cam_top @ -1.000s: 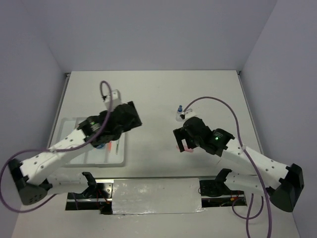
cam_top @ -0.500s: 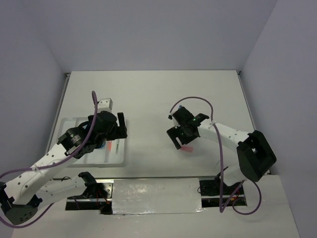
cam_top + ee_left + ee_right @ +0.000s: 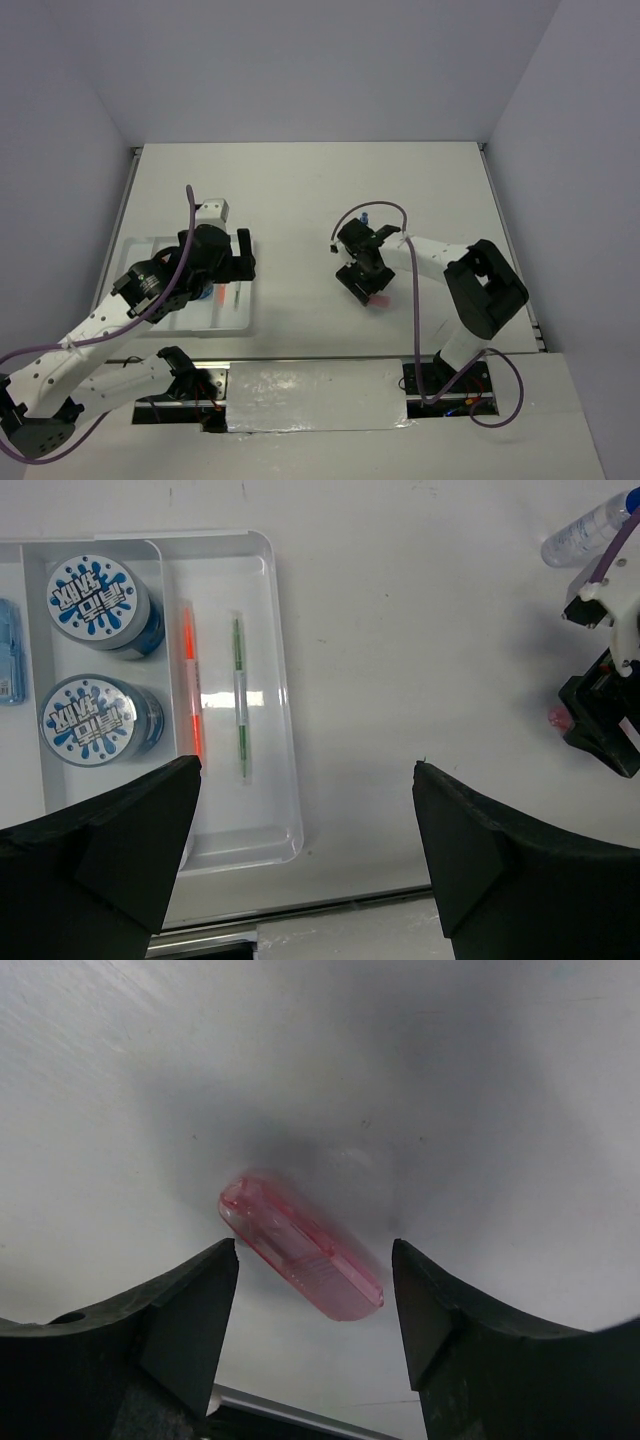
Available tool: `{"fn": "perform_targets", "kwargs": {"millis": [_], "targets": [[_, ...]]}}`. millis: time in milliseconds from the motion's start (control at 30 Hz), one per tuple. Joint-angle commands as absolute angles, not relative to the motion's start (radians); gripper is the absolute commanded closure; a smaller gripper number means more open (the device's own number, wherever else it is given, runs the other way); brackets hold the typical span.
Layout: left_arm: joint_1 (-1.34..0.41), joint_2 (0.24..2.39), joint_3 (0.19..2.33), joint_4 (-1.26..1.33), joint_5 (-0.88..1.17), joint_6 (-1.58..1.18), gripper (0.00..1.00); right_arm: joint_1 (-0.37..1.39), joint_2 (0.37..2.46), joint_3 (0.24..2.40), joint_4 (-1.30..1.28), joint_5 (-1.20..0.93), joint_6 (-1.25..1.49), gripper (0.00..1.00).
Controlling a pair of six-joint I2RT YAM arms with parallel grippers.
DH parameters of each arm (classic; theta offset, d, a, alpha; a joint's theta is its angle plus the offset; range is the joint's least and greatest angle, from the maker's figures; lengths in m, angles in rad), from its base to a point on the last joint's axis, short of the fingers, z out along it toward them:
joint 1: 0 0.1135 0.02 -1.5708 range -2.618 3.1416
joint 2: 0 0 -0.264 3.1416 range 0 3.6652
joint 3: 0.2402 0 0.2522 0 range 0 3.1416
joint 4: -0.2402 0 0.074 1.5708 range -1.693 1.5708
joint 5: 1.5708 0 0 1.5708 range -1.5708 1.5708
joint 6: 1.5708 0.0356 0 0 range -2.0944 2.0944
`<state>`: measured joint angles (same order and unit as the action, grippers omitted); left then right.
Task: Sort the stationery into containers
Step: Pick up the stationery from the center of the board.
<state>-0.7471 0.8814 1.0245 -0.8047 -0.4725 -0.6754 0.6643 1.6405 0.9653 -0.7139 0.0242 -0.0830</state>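
The white tray (image 3: 270, 610) lies at the left and holds two blue-and-white pots (image 3: 98, 600) (image 3: 95, 718), an orange pen (image 3: 190, 680), a green pen (image 3: 238, 695) and a small blue case (image 3: 8, 650). My left gripper (image 3: 306, 770) is open and empty above the tray's right edge (image 3: 228, 312). The pink eraser (image 3: 300, 1245) lies on the table, seen also in the top view (image 3: 380, 299). My right gripper (image 3: 312, 1255) is open just above it, one jaw on each side, not touching. The clear blue-capped bottle (image 3: 590, 530) lies just beyond the right gripper (image 3: 363, 280).
Purple cables loop over both arms (image 3: 190, 205) (image 3: 370, 212). A metal strip (image 3: 315, 395) runs along the table's near edge. Grey walls close in the table at the back and sides.
My right arm has swung inward, bringing its gripper down over the pink eraser. My left gripper has drawn back toward the tray's right side, then held still.
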Motion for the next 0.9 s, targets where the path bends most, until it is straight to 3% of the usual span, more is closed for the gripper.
{"fn": "perform_targets", "kwargs": {"millis": [0, 333, 400, 567, 600, 867], "targets": [[-0.738, 0.87, 1.035, -0.77, -0.469, -0.635, 0.01, 0.68, 1.68, 0.997, -0.746, 0.029, -0.155, 0.31], [-0.724, 0.861, 1.071, -0.795, -0.485, -0.617, 0.01, 0.718, 1.746, 1.045, -0.749, -0.04, -0.19, 0.73], [-0.721, 0.856, 1.072, -0.802, -0.495, -0.618, 0.01, 0.735, 1.717, 1.055, -0.724, -0.06, -0.18, 0.82], [-0.719, 0.816, 1.052, -0.796, -0.489, -0.646, 0.01, 0.791, 1.614, 1.069, -0.605, -0.12, -0.065, 0.9], [-0.719, 0.808, 1.045, -0.789, -0.482, -0.65, 0.01, 0.793, 1.579, 1.078, -0.589, -0.121, -0.04, 1.0], [-0.719, 0.661, 0.947, -0.629, -0.264, -0.67, 0.01, 0.824, 1.356, 1.043, -0.32, -0.044, 0.358, 1.0]]}}
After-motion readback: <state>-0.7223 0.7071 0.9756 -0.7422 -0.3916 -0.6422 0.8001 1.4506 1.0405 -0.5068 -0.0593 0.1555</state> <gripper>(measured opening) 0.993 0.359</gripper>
